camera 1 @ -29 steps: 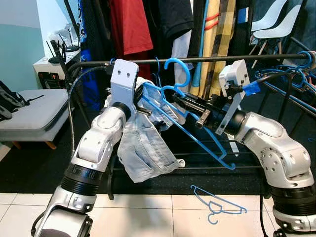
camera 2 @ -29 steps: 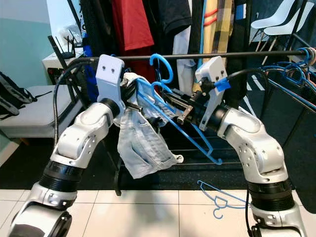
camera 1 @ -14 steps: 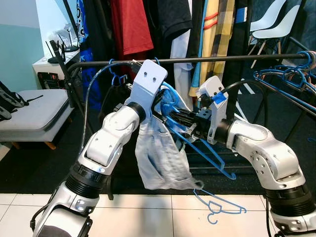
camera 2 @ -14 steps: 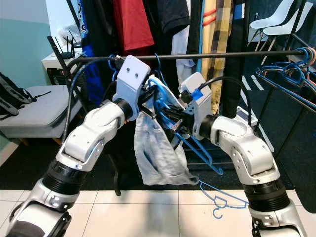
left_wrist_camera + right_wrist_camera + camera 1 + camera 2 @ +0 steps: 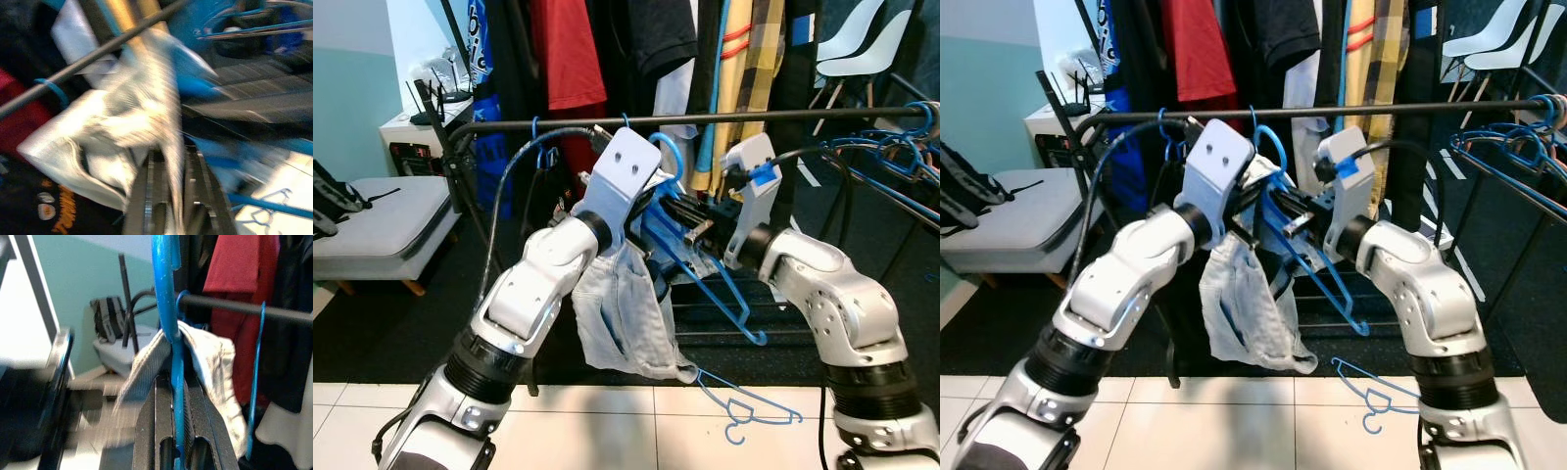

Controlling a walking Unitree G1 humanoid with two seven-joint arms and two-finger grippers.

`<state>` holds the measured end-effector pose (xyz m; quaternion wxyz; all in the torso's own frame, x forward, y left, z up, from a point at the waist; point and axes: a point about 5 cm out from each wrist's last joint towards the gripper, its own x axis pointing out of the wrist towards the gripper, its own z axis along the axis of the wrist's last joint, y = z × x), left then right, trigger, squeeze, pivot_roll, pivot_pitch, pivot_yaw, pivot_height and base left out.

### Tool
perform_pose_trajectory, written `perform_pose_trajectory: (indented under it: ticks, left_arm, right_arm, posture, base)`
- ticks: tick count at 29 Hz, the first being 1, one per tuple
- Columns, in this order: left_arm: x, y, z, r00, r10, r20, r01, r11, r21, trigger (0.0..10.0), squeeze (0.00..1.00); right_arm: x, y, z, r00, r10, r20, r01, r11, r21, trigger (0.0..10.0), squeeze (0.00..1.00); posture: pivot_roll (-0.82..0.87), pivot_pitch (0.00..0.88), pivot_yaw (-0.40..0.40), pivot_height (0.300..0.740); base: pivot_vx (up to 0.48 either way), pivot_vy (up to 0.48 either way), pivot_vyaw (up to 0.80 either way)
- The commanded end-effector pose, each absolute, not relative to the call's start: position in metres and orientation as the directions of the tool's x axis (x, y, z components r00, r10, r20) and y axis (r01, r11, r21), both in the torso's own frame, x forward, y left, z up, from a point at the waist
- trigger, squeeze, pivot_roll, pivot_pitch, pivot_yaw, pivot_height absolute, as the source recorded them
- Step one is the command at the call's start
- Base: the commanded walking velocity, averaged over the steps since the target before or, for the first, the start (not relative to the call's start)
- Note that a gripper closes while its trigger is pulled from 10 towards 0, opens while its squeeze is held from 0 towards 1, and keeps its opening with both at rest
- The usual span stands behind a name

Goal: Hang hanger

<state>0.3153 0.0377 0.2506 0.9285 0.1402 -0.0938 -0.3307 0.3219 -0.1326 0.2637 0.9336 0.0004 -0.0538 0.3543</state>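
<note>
Left claw [image 5: 168, 196]: raised just below the rail, fingers pinched on the pale garment [image 5: 625, 318]; the wrist view is blurred, so the grip looks closed rather than certain.
Garment: hangs limp between the two arms, draped over the blue hanger [image 5: 705, 279].
Blue hanger: hook [image 5: 166, 289] upright near the black rail [image 5: 783, 117], frame slanting down to the right.
Right claw [image 5: 177, 396]: fingers narrow, clamped on the hanger's neck.
Floor: a second blue hanger [image 5: 744, 403] lies on the tiles.

Partly legible white lettering on the hanging blue item; no legible labels, brands or numbers.
</note>
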Motion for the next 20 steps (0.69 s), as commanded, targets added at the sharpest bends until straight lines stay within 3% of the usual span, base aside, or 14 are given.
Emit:
perform_pose_trajectory:
  ticks: [1,3,11,12,13,14,15,16,17,20]
  left_arm:
    - [0.308,0.030,0.239,0.728,-0.685,0.024,0.649,0.699,0.301,10.0,1.00]
    - [0.300,0.021,0.232,0.684,-0.729,-0.016,0.697,0.647,0.308,10.0,1.00]
    - [0.296,0.017,0.233,0.657,-0.754,0.002,0.727,0.635,0.263,10.0,1.00]
    - [0.288,0.017,0.242,0.577,-0.816,0.034,0.787,0.567,0.244,10.0,1.00]
    - [0.288,0.017,0.242,0.577,-0.816,0.034,0.787,0.567,0.244,10.0,1.00]
    - [0.279,0.021,0.248,0.486,-0.873,0.044,0.845,0.482,0.232,10.0,1.00]
    - [0.261,0.042,0.258,0.295,-0.955,0.032,0.924,0.293,0.244,10.0,1.00]
    - [0.261,0.042,0.258,0.295,-0.955,0.032,0.924,0.293,0.244,10.0,1.00]
    - [0.255,0.051,0.260,0.228,-0.974,0.006,0.944,0.222,0.245,10.0,1.00]
    - [0.250,0.057,0.260,0.189,-0.982,-0.010,0.953,0.181,0.245,10.0,1.00]
  right_arm:
    - [0.319,-0.131,0.287,0.710,0.666,0.229,-0.674,0.737,-0.052,10.0,0.00]
    - [0.317,-0.128,0.291,0.688,0.683,0.248,-0.695,0.718,-0.049,10.0,0.00]
    - [0.311,-0.121,0.286,0.637,0.736,0.228,-0.745,0.664,-0.063,10.0,0.00]
    - [0.308,-0.124,0.283,0.613,0.758,0.223,-0.766,0.640,-0.069,10.0,0.00]
    - [0.308,-0.124,0.283,0.613,0.758,0.223,-0.766,0.640,-0.069,10.0,0.00]
    - [0.304,-0.131,0.283,0.589,0.775,0.231,-0.785,0.616,-0.066,10.0,0.00]
    - [0.298,-0.154,0.282,0.564,0.790,0.241,-0.804,0.592,-0.055,10.0,0.00]
    - [0.298,-0.154,0.282,0.564,0.790,0.241,-0.804,0.592,-0.055,10.0,0.00]
    - [0.296,-0.163,0.282,0.562,0.791,0.242,-0.807,0.589,-0.051,10.0,0.00]
    - [0.295,-0.168,0.281,0.562,0.791,0.241,-0.807,0.589,-0.049,10.0,0.00]
  posture:
    - [-0.13,0.000,0.054,0.740]
    - [-0.13,0.000,0.054,0.740]
    - [-0.13,0.000,0.051,0.740]
    - [-0.13,0.000,0.048,0.740]
    - [-0.13,0.000,0.048,0.740]
    - [-0.12,0.000,0.045,0.740]
    - [-0.12,0.000,0.045,0.740]
    - [-0.12,0.000,0.045,0.740]
    - [-0.12,0.000,0.044,0.740]
    - [-0.12,0.000,0.044,0.740]
  base:
    - [0.000,0.000,0.00]
    - [0.000,0.000,0.00]
    - [0.000,0.000,0.00]
    - [0.000,0.000,0.00]
    - [0.000,0.000,0.00]
    - [0.000,0.000,0.00]
    - [0.000,0.000,0.00]
    - [0.000,0.000,0.00]
    - [0.000,0.000,0.00]
    - [0.000,0.000,0.00]
